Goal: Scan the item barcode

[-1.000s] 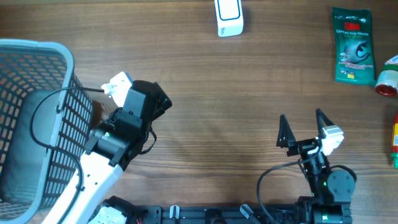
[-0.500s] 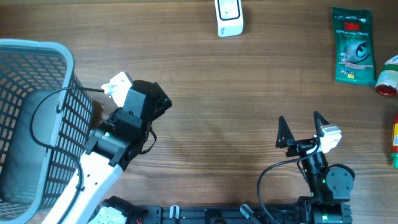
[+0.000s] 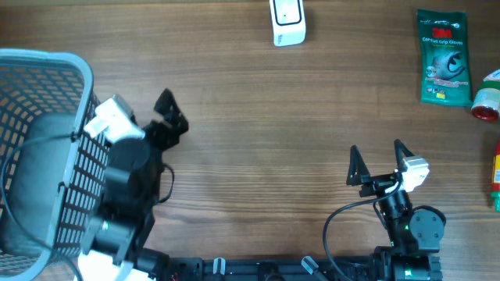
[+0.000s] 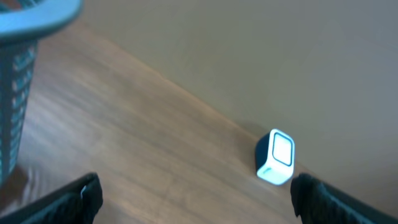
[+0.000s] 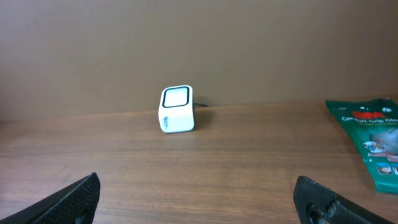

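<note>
Nothing has reached the barcode scanner (image 3: 287,21) yet, so by the look of it the scan is still wholly ahead. The left tool (image 3: 170,117) sits just beside the basket (image 3: 48,61) with its fingers apart and nothing between them. The right tool (image 3: 379,160) hovers low over the near side of the bench (image 3: 258,101), also spread wide and empty.

The scanner, a small white box with a dark-framed window, stands at the far edge of the bench. Both wrist views show it ahead of the fingers and well apart from them.

The likely item is the green glove packet (image 3: 443,56), which lies flat at the far right, well apart from both tools and to the right of the scanner. Which item is meant cannot be told for certain. A red-capped container (image 3: 485,103) lies just beside the packet's near corner, and another red and yellow thing (image 3: 496,181) pokes in at the right edge, too cropped to name.

What is left is everything: pick an item up, bring its barcode before the scanner window, then set it aside — probably in the basket.

The basket is a grey-blue mesh one at the left end of the bench. A dark shape shows through its mesh, partly under the left arm (image 3: 125,195). Whether that is an item or only the basket's floor cannot be told.
</note>
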Robot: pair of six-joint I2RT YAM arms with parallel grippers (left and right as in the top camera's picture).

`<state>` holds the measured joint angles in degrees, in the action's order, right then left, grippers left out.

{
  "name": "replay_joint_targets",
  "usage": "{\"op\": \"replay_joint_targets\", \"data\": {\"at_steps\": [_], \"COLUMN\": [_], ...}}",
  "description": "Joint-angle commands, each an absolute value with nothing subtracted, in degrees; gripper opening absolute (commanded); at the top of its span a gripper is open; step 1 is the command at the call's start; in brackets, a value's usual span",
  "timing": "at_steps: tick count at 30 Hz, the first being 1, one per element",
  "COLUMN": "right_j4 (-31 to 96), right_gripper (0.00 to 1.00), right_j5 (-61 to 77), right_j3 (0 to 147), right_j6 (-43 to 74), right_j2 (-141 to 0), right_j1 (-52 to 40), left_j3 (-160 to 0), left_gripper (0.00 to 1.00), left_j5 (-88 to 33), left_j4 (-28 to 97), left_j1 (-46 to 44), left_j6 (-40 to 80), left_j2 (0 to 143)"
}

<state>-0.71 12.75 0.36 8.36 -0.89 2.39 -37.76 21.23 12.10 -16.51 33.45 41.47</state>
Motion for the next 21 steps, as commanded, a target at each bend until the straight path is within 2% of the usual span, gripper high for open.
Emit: {"op": "replay_joint_targets", "data": {"at_steps": [1, 5, 7, 16, 21], "right_j4": [-0.9, -0.9, -0.9, -0.9, -0.9], "right_gripper": [1.00, 1.00, 0.99, 1.00, 1.00], "right_j5": [11.6, 11.6, 11.6, 11.6, 11.6], "right_j3": [0.3, 0.3, 0.3, 0.3, 0.3], "right_j6": [9.1, 9.1, 9.1, 9.1, 9.1], "right_j2": [-0.4, -0.4, -0.4, -0.4, -0.4], "right_j1": [2.1, 2.1, 2.1, 2.1, 2.1], "left_j3": [-28.0, -20.1, -16.2, -1.0, -0.4], "left_gripper": [1.00, 1.00, 1.00, 1.00, 1.00], "left_j5": [10.0, 3.3, -4.2, -6.1, -4.8], "left_j4": [5.5, -3.6, -5.8, -5.6, 1.7], "left_j1": [-11.8, -8.8, -8.3, -4.5, -1.4], "left_j6": [22.5, 21.1, 14.9, 12.4, 12.6], "left_j2": [31.9, 22.1, 15.9, 2.2, 0.3]}}
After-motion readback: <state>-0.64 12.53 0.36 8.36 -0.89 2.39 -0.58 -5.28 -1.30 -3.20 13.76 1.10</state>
